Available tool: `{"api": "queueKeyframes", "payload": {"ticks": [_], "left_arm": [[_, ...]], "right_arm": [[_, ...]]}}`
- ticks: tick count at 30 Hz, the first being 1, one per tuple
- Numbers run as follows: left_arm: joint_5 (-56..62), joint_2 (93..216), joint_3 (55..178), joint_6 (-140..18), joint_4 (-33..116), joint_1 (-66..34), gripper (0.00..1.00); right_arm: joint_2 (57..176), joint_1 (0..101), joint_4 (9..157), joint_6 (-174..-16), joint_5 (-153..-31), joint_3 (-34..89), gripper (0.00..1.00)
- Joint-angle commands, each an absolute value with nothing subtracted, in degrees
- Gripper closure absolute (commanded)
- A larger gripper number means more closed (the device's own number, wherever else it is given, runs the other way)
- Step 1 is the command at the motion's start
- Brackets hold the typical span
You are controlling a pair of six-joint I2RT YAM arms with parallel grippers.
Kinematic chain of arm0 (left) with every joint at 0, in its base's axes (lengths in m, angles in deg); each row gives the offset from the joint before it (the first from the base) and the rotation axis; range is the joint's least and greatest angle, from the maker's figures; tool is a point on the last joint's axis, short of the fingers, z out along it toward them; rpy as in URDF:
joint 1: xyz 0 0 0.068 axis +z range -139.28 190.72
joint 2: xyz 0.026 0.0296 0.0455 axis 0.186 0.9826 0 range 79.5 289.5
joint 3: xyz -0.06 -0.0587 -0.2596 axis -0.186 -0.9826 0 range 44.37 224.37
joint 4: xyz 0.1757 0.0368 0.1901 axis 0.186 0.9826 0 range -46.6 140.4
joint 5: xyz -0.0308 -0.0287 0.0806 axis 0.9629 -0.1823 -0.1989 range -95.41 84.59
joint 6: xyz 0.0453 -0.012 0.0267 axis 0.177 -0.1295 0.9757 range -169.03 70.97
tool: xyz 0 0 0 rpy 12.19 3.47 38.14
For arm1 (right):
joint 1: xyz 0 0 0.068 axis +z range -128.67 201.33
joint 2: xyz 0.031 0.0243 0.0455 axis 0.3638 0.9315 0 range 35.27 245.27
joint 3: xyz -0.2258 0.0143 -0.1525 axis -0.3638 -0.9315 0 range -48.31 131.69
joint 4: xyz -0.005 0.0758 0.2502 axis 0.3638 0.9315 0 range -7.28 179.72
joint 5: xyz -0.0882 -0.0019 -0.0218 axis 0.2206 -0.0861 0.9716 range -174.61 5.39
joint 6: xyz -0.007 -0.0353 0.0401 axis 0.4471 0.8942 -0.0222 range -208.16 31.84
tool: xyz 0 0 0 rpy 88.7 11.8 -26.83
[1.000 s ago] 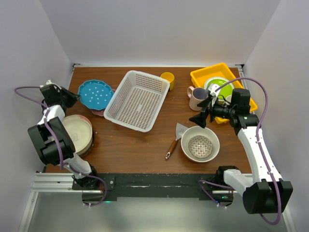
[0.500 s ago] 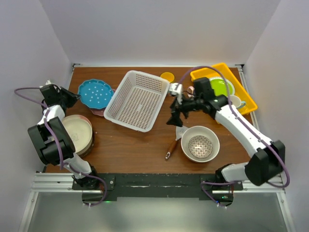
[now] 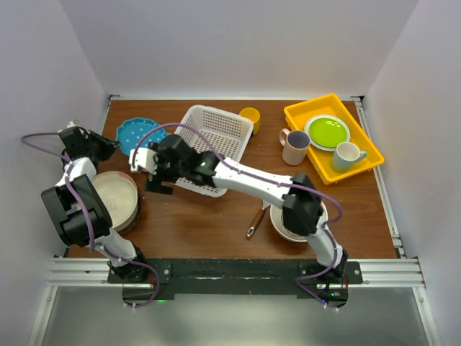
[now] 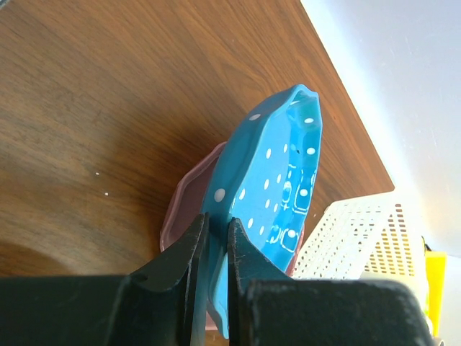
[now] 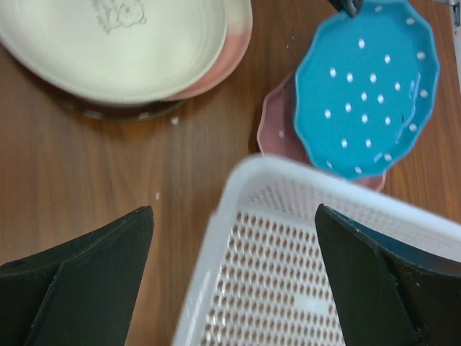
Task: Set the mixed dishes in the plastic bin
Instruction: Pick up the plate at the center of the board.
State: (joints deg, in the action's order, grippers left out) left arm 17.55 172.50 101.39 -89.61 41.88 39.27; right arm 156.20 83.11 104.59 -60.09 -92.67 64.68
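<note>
The blue dotted plate (image 3: 137,132) is tilted up on its edge above a pink plate (image 4: 186,209), left of the white plastic bin (image 3: 216,130). My left gripper (image 4: 215,234) is shut on the blue plate's (image 4: 282,180) near rim; in the top view it (image 3: 106,149) sits at the far left. My right gripper (image 5: 234,213) is wide open and empty above the bin's (image 5: 302,288) left corner; the top view shows it (image 3: 157,176) reaching across the table. The blue plate (image 5: 367,86) and pink plate (image 5: 276,130) lie just beyond it.
A cream bowl on stacked plates (image 3: 115,198) sits front left. A yellow mug (image 3: 250,116) stands behind the bin, a purple-lined mug (image 3: 295,146) to its right. A yellow tray (image 3: 364,169) holds a lime plate (image 3: 326,132) and a white mug (image 3: 347,153). A spatula (image 3: 256,216) and a bowl (image 3: 277,225) lie under the right arm.
My right arm has swung from the right side across the table to the bin's left corner. The blue plate is still tipped up in my left gripper.
</note>
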Motion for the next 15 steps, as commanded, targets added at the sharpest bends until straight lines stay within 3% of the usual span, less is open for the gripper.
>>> {"api": "queueKeyframes", "payload": {"ticks": [1, 10, 15], "left_arm": [[23.1, 169.3, 101.8, -94.4, 32.8, 39.9, 1.00], [23.7, 168.7, 100.8, -94.5, 32.9, 39.9, 1.00], [24.1, 167.8, 100.2, -94.4, 32.9, 40.0, 1.00]], "right_arm": [[163.4, 84.7, 91.6, -61.8, -81.2, 73.4, 0.02], [180.0, 86.3, 83.0, -60.3, -72.2, 89.7, 0.09], [185.3, 87.1, 77.4, -57.8, -69.2, 92.2, 0.12]]}}
